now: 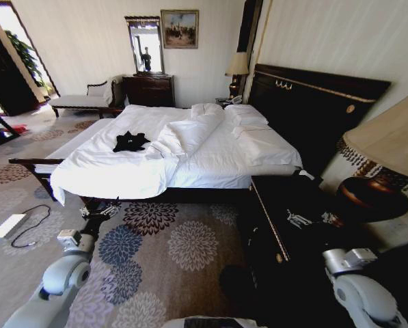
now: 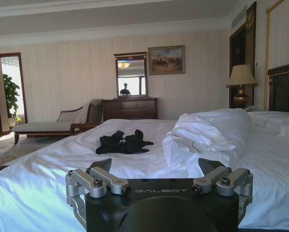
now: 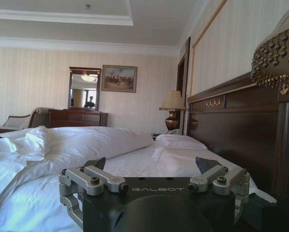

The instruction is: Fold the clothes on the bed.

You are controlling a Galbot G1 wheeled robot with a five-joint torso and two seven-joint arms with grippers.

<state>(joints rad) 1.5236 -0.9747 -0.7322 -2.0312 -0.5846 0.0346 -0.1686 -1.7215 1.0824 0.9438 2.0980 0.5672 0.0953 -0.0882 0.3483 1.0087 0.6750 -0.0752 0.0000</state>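
The clothes [image 1: 130,141] are one black T-shirt, crumpled in a small heap on the white sheet of the bed [image 1: 115,171], left of a bunched duvet. From the left wrist, the clothes [image 2: 123,143] lie well beyond my left gripper [image 2: 154,166], whose fingers stand open with nothing between them. My left gripper [image 1: 100,210] hovers low over the carpet, just short of the bed's near edge. My right gripper [image 3: 150,163] is open and holds nothing, facing the bed's pillow end; it [image 1: 298,219] sits over the dark nightstand, far from the clothes.
A dark nightstand [image 1: 279,205] with a large lamp [image 1: 388,143] stands by my right arm. A rolled duvet [image 1: 183,137] and pillows [image 1: 248,116] cover the bed's right half. A white box with a cable [image 1: 9,225] lies on the carpet. Chaise [image 1: 87,101] and dresser [image 1: 149,89] stand at the far wall.
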